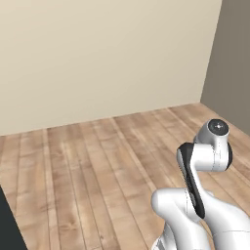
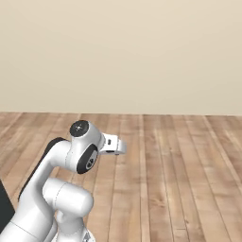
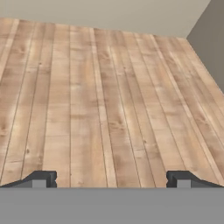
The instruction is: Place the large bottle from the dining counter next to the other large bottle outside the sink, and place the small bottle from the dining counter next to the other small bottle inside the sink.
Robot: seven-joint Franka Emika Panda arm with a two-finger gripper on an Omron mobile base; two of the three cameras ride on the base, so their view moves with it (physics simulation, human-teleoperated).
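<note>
The gripper (image 3: 111,178) appears in the hand view as two small dark fingertips (image 3: 41,178) near the lower edge, set wide apart with bare floor between them; nothing is held. The hand camera looks down and forward over a wooden floor (image 3: 100,96) of long pale-brown planks running toward a cream wall (image 3: 109,13) at the top, with a grey-brown wall (image 3: 210,39) meeting it at the upper right corner.

In the left base view the white arm (image 1: 205,195) rises from the lower right, folded, with a dark band along its upper link and a round dark cap at its topmost joint. Behind it lie the same plank floor, the cream wall and, at the right edge, the grey-brown wall. A dark panel edge (image 1: 9,224) cuts into the lower left corner; what it belongs to cannot be told.

In the right base view the arm rises from the lower left, its wrist section pointing right over the floor. The cream wall spans the background. The bottles, sink and dining counter cannot be located from these views.
</note>
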